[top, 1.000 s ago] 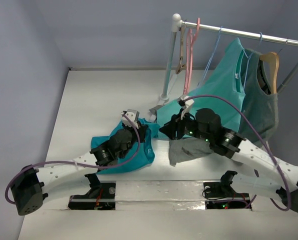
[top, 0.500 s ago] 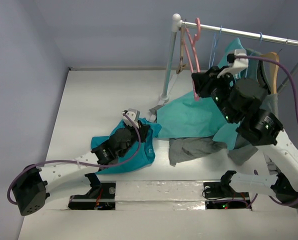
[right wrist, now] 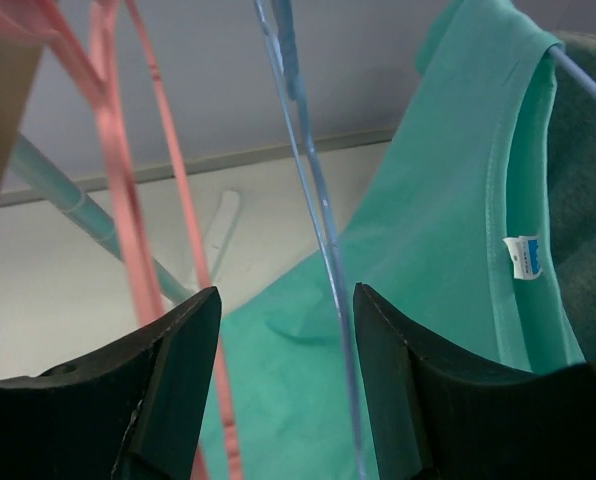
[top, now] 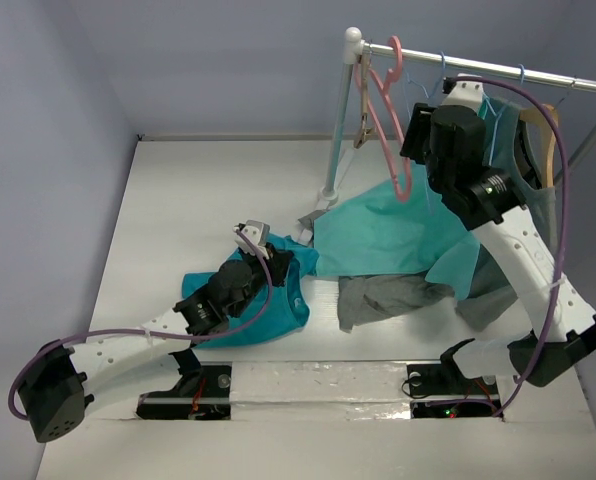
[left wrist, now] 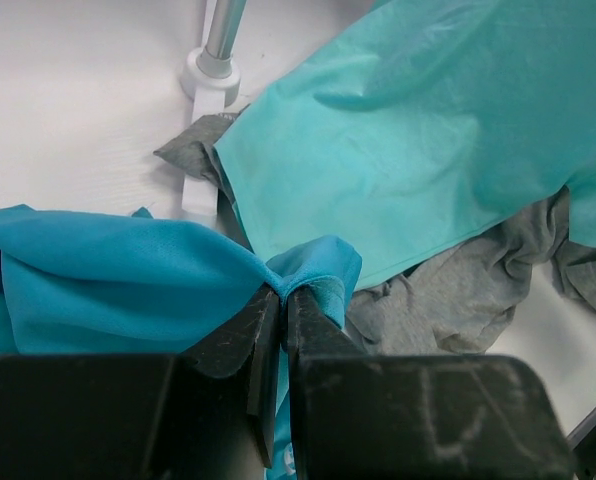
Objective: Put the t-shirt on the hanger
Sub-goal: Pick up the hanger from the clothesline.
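Observation:
The cerulean t-shirt [top: 240, 305] lies crumpled on the table at the left front. My left gripper [top: 278, 262] is shut on a fold of its edge; the left wrist view shows the cloth [left wrist: 108, 280] pinched between the jaws of the left gripper [left wrist: 283, 290]. The thin light-blue wire hanger [top: 441, 66] hangs on the rack rod. My right gripper [top: 416, 128] is raised to the rack and open. In the right wrist view the hanger wire [right wrist: 313, 180] runs between the open fingers of the right gripper [right wrist: 283, 300], close to the right one, untouched.
A pink hanger [top: 393, 130] hangs left of the blue one. A lighter teal shirt [top: 378, 235] drapes from the rack onto the table. Grey garments [top: 378, 298] lie beside it. A wooden hanger [top: 543, 125] and the rack post [top: 340, 120] stand close by.
My right arm has risen higher and swung up to the rack, open around the light-blue hanger wire. My left gripper has kept its hold on the t-shirt and barely moved.

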You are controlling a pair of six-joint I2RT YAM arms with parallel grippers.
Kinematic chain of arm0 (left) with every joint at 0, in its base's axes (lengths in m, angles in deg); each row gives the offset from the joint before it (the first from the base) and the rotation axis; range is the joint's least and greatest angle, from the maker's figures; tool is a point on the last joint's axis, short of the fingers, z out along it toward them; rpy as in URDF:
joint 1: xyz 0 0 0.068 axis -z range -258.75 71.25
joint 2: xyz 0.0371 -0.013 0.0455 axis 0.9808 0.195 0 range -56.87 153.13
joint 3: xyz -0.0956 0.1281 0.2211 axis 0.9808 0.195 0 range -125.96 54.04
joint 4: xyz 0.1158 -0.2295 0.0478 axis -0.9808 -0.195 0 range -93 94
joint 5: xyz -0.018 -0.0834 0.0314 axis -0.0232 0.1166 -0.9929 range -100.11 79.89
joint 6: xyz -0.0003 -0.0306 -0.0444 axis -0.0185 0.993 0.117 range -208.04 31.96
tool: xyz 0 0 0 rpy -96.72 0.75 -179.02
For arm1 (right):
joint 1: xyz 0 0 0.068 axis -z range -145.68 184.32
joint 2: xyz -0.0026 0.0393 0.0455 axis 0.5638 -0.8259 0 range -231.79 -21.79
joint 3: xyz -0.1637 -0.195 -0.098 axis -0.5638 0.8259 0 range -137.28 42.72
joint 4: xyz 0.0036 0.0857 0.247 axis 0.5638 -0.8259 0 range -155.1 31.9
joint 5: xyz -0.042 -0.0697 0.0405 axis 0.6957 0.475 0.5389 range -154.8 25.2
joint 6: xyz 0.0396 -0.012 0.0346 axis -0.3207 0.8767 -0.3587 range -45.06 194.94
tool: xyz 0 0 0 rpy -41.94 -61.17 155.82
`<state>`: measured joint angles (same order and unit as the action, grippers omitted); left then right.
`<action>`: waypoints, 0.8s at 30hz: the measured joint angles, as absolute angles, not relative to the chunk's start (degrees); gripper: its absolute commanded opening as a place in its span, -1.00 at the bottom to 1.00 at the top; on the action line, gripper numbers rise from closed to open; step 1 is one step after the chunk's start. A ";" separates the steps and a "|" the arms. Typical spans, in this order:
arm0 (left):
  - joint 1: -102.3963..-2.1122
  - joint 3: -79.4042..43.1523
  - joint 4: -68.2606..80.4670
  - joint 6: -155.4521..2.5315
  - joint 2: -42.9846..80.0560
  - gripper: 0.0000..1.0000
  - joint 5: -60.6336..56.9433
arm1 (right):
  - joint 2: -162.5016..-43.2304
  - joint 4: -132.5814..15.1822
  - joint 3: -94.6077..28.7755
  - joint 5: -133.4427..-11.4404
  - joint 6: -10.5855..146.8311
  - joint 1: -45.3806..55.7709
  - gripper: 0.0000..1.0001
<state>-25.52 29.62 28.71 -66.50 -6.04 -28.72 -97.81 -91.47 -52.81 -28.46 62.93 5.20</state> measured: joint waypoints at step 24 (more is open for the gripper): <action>-26.00 30.36 29.08 -66.39 -6.50 -1.00 -28.11 | -100.87 -90.59 -51.91 -35.28 64.59 11.25 -1.00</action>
